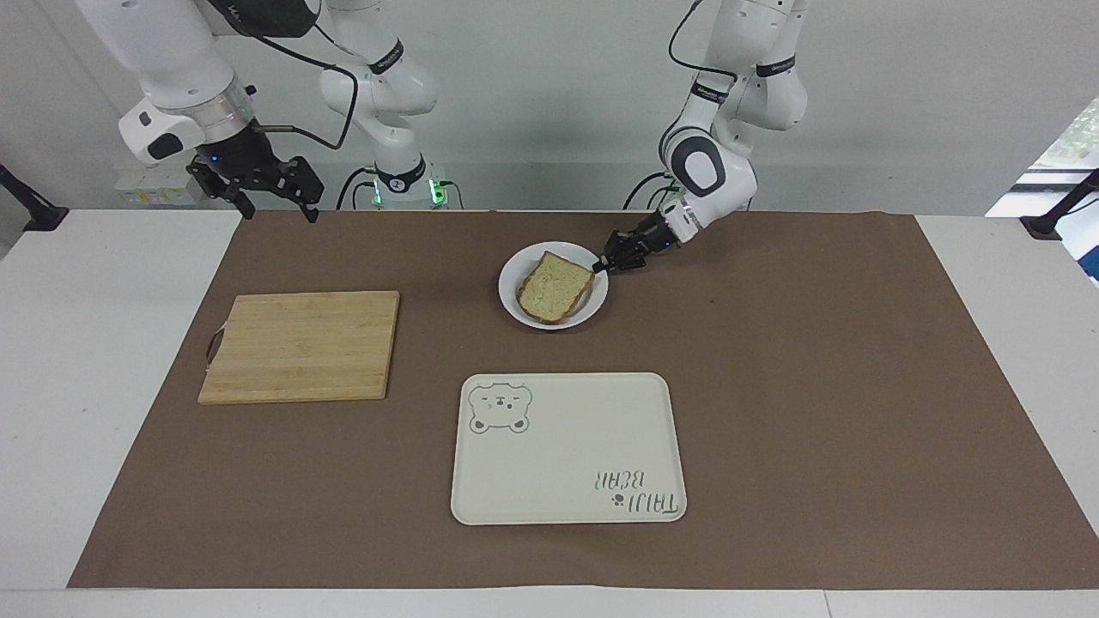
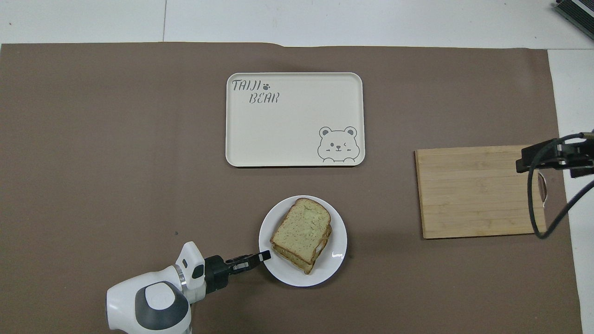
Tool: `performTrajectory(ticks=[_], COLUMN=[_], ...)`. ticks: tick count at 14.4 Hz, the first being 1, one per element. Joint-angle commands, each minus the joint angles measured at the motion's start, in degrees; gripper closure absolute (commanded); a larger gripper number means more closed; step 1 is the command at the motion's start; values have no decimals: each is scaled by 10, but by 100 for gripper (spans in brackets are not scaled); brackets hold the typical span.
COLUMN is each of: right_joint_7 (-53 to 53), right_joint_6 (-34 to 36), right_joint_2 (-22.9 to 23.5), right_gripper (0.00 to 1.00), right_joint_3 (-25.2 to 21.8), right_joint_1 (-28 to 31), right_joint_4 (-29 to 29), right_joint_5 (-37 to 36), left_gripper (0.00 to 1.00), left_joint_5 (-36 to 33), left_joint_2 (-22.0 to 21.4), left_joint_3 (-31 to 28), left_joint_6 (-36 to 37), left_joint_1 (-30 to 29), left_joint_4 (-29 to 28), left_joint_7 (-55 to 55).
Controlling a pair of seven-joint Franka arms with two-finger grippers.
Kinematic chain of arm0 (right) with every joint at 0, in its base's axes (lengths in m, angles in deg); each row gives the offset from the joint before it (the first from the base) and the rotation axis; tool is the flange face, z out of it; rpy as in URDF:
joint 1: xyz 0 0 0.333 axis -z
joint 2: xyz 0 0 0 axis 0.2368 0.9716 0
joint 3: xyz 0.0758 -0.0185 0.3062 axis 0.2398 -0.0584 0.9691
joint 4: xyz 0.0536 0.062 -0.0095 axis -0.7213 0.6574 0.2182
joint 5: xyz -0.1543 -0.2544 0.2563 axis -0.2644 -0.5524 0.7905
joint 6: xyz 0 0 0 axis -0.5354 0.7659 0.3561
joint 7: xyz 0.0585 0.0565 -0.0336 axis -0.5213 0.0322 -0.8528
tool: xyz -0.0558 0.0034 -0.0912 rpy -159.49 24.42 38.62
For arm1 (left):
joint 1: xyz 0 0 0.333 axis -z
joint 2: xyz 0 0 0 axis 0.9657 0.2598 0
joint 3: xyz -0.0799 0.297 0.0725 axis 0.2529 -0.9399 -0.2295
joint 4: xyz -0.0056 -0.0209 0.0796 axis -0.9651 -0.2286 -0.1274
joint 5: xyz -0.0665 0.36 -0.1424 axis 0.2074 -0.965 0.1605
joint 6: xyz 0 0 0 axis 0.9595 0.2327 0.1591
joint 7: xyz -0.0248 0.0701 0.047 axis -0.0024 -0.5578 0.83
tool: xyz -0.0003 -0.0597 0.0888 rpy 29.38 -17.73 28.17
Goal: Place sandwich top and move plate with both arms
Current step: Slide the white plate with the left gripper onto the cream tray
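Observation:
The white plate (image 1: 513,302) is held just above the brown mat, nearer to the robots than the cream tray. The sandwich top (image 1: 556,286), a pale greenish bread slice with brown crust, lies on a stack of slices on the plate. My left gripper (image 1: 600,267) is low at the plate's rim on the left arm's side and shut on it. The plate (image 2: 335,260), the sandwich top (image 2: 301,227) and the left gripper (image 2: 264,256) also show in the overhead view. My right gripper (image 1: 276,209) waits open and empty, raised over the mat's edge beside the cutting board.
A cream tray (image 1: 568,446) with a bear drawing lies farther from the robots than the plate. A wooden cutting board (image 1: 300,346) lies toward the right arm's end of the table. The right arm's cable hangs over the board's handle (image 2: 543,195).

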Motion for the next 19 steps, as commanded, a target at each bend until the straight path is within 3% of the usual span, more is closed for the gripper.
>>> performTrajectory(ticks=[1,13,19], right_joint_7=[-11,-11,-11], right_joint_6=[7,7,7], right_joint_2=[7,7,7], right_gripper=[0,0,0], right_joint_3=[0,0,0], right_joint_1=[3,3,3], right_joint_4=[-13,-12,-13], right_joint_5=[11,11,11], left_gripper=[100,100,100], left_joint_5=[12,10,8], left_joint_2=[2,1,72], left_joint_3=[-3,-3,-4], left_joint_6=[19,68,70], left_joint_1=[-17,-81,-104], left_joint_4=[13,59,170], left_joint_7=[5,1,-37])
